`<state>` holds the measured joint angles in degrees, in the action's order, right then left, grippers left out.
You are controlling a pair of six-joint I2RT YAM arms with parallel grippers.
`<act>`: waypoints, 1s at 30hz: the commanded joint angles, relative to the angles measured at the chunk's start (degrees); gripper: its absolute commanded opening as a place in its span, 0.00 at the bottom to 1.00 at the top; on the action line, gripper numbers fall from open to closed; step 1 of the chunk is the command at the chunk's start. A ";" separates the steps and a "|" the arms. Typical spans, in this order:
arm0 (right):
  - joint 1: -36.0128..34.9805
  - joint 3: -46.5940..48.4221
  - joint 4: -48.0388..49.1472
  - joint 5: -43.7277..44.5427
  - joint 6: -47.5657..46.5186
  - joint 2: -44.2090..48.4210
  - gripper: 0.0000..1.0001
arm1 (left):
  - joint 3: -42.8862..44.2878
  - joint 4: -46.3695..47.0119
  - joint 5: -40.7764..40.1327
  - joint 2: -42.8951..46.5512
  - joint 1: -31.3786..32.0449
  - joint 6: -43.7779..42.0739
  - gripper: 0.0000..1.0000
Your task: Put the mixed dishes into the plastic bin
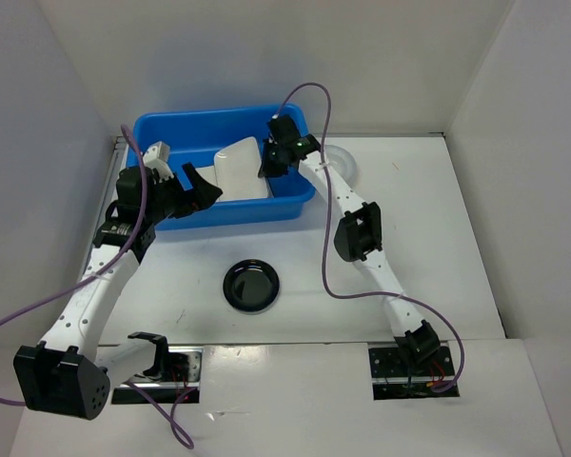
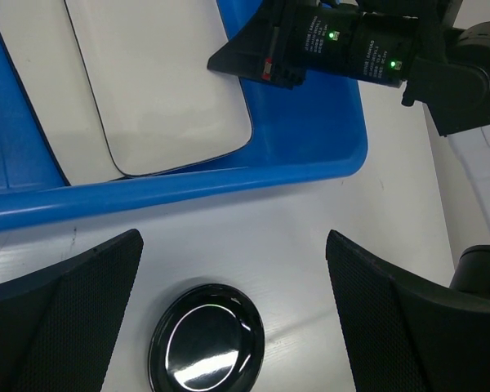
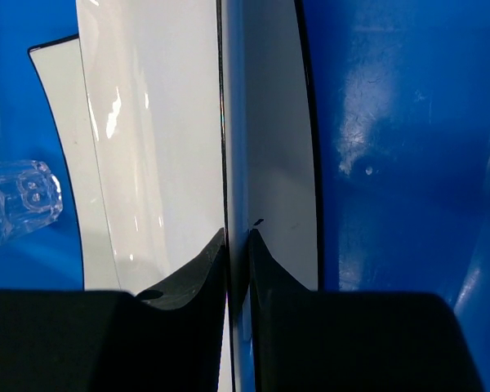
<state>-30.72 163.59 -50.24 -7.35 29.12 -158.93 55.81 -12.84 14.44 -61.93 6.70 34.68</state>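
My right gripper (image 3: 238, 233) is shut on the edge of a white plate with a dark rim (image 3: 163, 122), which it holds tilted inside the blue plastic bin (image 1: 171, 124). A second pale plate (image 2: 33, 82) lies beneath it on the bin floor, and a small clear cup (image 3: 20, 200) lies beside them. The round black saucer (image 1: 251, 286) rests on the table in front of the bin. Just outside the bin's front wall, my left gripper (image 2: 233, 318) hangs open and empty above the table, with the saucer (image 2: 206, 347) below it. A round white bowl (image 1: 341, 157) sits to the right of the bin.
White walls close in the table on the left, back and right. My right arm (image 1: 357, 228) crosses the table from its base up to the bin's right end. Purple cables loop beside both arms.
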 commanded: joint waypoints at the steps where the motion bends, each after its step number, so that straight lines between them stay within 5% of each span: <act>1: -0.57 3.23 2.51 1.73 -0.12 -1.11 0.00 | -0.97 2.03 -0.55 0.32 0.24 -0.84 1.00; 4: -0.57 3.23 1.90 1.73 -0.12 -1.64 0.01 | -0.97 2.03 -0.55 0.32 0.24 -0.84 1.00; 9: -0.57 3.23 1.90 2.25 -0.74 -1.64 0.22 | -1.49 2.03 -1.08 0.32 0.24 -0.84 1.00; 22: -0.57 3.84 0.76 2.78 -1.79 -2.17 0.47 | -2.02 2.56 -2.13 0.32 0.24 -0.84 1.00; 30: -0.57 7.36 -0.91 9.18 -4.86 7.55 0.71 | -2.02 3.17 -2.66 0.32 0.24 -1.37 1.00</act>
<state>-30.87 166.95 -51.05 -2.66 26.87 -160.64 53.98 -12.34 12.21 -62.00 6.70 34.54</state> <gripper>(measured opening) 0.698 0.998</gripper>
